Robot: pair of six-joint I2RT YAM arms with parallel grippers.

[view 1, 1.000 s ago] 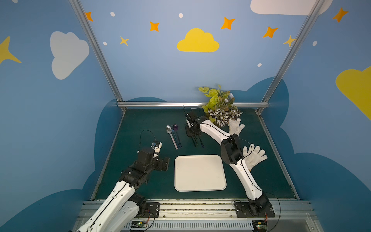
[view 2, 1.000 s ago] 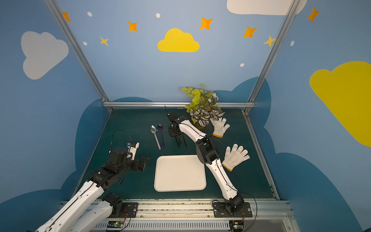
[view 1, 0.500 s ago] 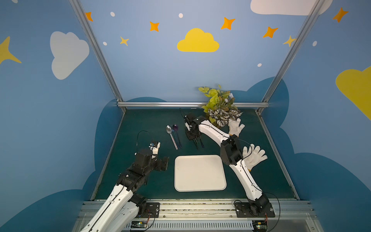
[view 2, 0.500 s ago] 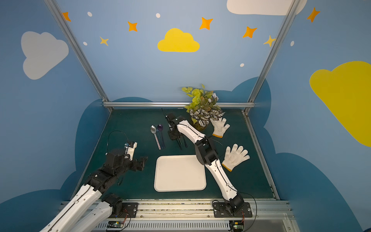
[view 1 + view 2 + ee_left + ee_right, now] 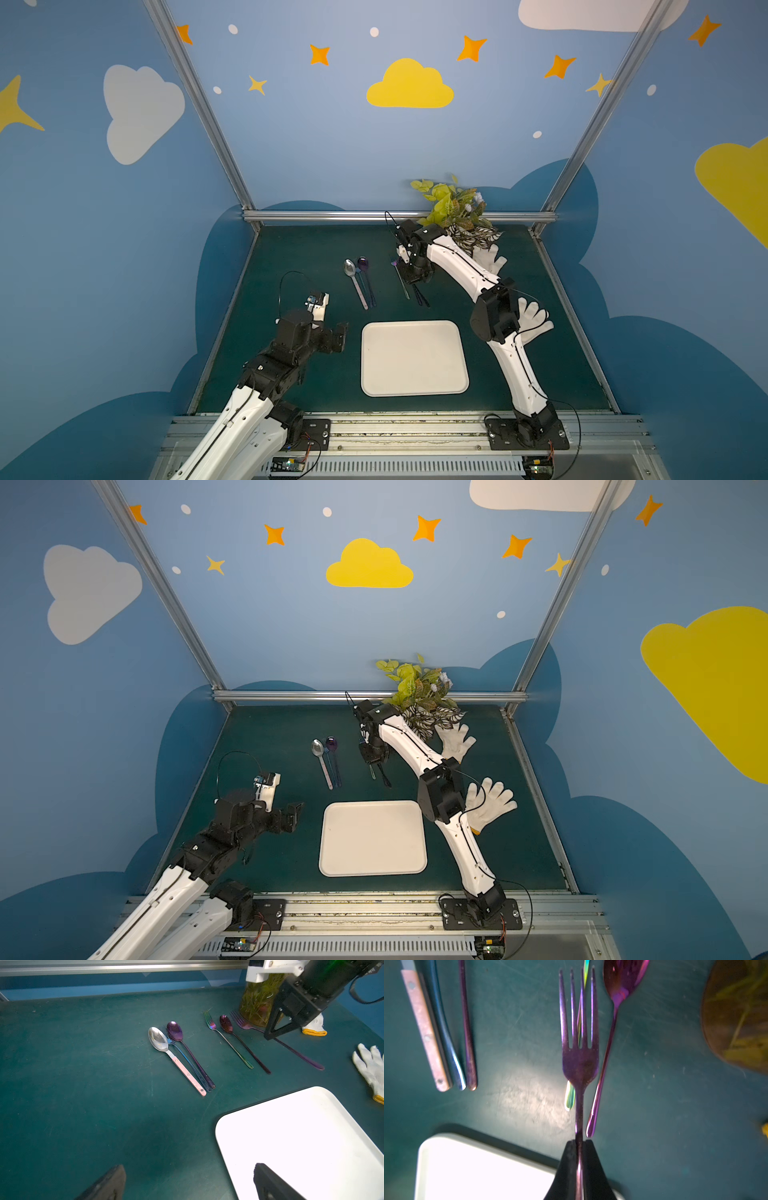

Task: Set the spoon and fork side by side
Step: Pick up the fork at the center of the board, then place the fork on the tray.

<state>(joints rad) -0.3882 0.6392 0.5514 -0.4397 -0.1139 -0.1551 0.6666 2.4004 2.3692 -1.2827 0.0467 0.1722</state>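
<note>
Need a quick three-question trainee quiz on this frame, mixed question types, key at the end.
1. True or false: the right gripper is shut on the handle of the purple fork.
2. Multiple choice: the left gripper is A) open and holding nothing, B) shut on a spoon, C) shut on a glove.
3. Fill in: the silver spoon has a ___ handle.
Key: 1 true; 2 A; 3 pink.
</note>
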